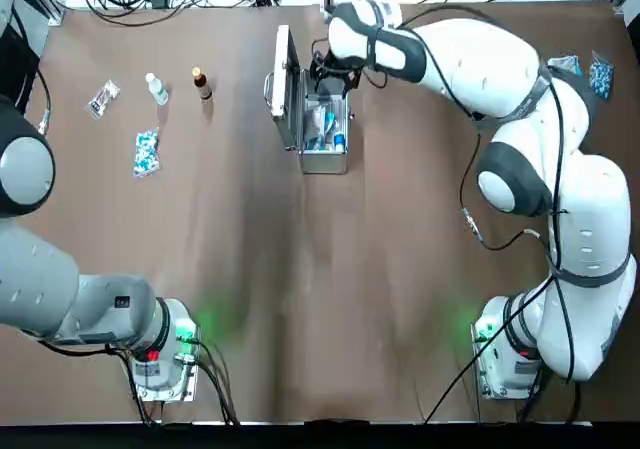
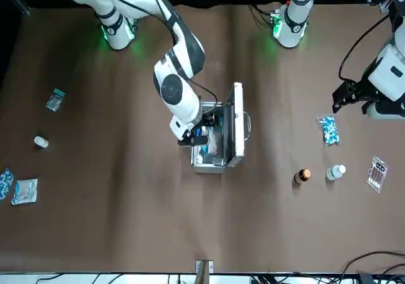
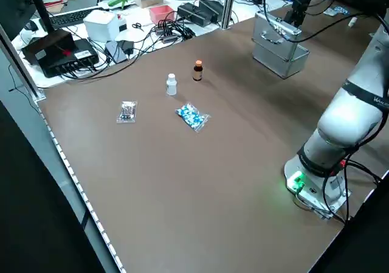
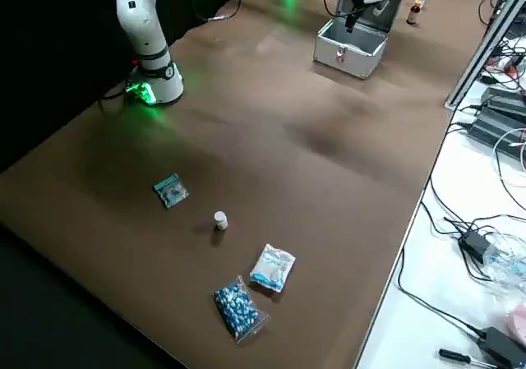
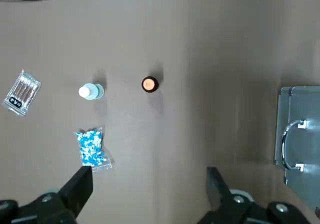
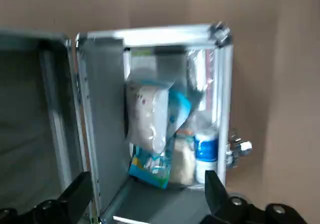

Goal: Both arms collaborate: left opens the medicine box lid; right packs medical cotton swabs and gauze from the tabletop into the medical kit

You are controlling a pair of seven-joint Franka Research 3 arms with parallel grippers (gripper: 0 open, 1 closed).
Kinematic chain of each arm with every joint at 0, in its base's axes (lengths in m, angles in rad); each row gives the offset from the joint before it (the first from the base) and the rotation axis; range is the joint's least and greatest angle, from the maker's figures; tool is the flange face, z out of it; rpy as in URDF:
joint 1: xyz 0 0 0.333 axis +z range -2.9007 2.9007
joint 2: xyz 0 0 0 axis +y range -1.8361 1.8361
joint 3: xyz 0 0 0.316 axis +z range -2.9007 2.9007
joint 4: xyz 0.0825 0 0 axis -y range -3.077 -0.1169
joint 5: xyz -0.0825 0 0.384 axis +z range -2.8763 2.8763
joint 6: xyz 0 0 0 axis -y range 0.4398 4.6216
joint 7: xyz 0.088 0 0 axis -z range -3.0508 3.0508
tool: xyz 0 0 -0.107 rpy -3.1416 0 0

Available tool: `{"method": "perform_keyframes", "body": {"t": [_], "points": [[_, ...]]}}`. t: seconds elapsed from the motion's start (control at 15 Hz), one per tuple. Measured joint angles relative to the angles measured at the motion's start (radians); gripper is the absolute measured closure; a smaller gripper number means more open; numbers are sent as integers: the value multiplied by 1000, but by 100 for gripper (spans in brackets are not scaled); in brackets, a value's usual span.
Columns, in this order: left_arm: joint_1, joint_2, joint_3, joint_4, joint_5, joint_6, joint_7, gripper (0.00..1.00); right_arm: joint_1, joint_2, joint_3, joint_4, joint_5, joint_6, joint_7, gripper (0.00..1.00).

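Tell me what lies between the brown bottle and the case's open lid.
Only bare tabletop separates the brown bottle from the lid, as the top view shows.

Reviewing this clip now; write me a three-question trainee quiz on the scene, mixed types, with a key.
1. True or false: the medicine box lid is closed.

2. Multiple choice: where is the right gripper?
A. At the table's left edge
B. Over the open medical kit
C. Beside the brown bottle

3. Fill in the blank: in the left wrist view, the left gripper has its fingers ____ (open or shut).

Key: 1. False; 2. B; 3. open
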Motion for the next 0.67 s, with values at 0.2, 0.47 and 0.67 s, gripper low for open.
{"method": "perform_keyframes", "body": {"t": [0.2, 0.47, 0.67], "points": [[0, 0, 0, 0, 0, 0, 0, 0, -107, -62, -16, 4, -13, -83, -67, 0], [0, 0, 0, 0, 0, 0, 0, 0, -202, -131, -44, 7, -80, -223, -179, 0], [0, 0, 0, -1, 0, 0, 0, 0, -272, -207, -55, 13, -91, -338, -244, 0]]}}
